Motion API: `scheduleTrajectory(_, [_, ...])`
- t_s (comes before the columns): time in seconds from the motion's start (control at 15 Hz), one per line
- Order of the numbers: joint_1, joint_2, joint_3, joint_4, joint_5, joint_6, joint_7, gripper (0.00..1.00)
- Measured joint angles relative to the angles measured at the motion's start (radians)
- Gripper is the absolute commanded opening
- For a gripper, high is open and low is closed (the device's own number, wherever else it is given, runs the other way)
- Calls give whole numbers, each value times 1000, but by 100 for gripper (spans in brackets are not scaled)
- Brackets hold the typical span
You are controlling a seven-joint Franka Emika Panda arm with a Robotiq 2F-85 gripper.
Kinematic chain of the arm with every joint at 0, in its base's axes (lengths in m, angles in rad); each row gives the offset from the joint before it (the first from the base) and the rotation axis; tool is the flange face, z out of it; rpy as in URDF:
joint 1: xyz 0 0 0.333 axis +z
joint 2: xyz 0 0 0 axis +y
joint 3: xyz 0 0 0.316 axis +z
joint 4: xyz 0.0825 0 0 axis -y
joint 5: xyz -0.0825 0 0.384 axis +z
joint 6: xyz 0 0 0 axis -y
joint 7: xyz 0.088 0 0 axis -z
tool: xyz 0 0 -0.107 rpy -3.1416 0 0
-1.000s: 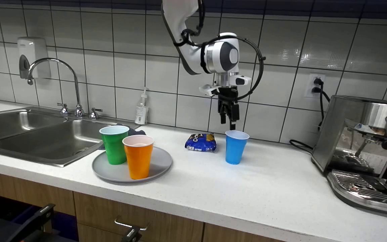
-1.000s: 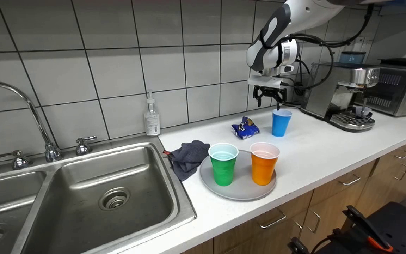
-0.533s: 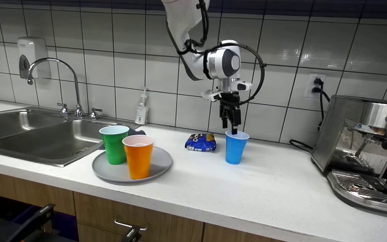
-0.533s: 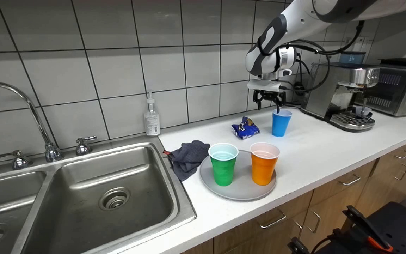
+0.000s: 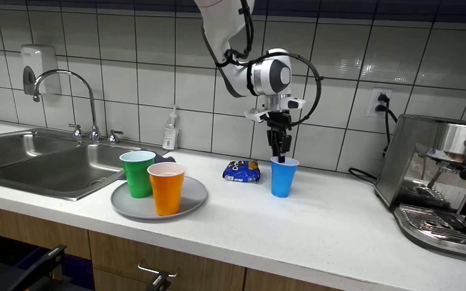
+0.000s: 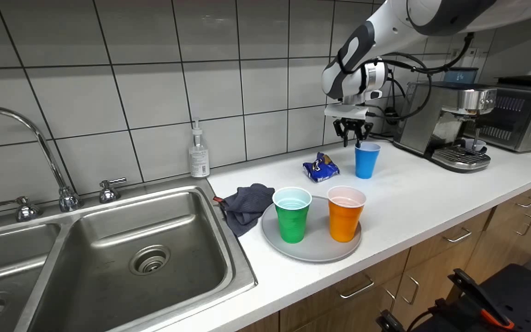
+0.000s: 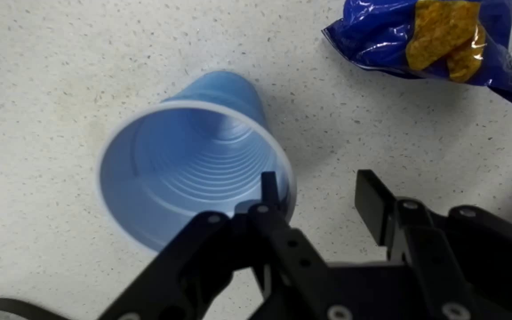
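Nearest, in the wrist view, the gripper (image 7: 317, 189) straddles the rim of the blue plastic cup (image 7: 202, 155), jaws partly spread: its inner finger (image 7: 269, 191) dips into the cup's mouth, close to the wall, and its outer finger (image 7: 374, 209) stands outside, above the countertop (image 5: 318, 230). Whether the inner finger touches the wall cannot be told. Since half a second ago the jaws have drawn closer together; compared with a second ago the gripper also sits lower, and the cup's rim has shifted very slightly toward the tortilla-chip bag (image 5: 242, 171). The cup is upright on the countertop, mouth up, long axis vertical, narrower base down, closer to the back edge than to the front edge. The bag lies near that back edge, unmoved. Farther off, by the front edge and near the sink (image 6: 241, 269), a round gray plate (image 6: 314, 250) holds an upright green cup (image 6: 292, 222) and an upright orange cup (image 6: 345, 222), the orange nearer the front edge, both unmoved. An espresso machine (image 5: 403, 157) stands well apart from the blue cup.
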Motion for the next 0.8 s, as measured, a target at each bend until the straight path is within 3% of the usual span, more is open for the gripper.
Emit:
scheduleTrajectory(0.2, [-5,0,0,5,0,-2,-5,0])
scheduleTrajectory(0.8, [-14,0,-5,27,0,-21,-21,1])
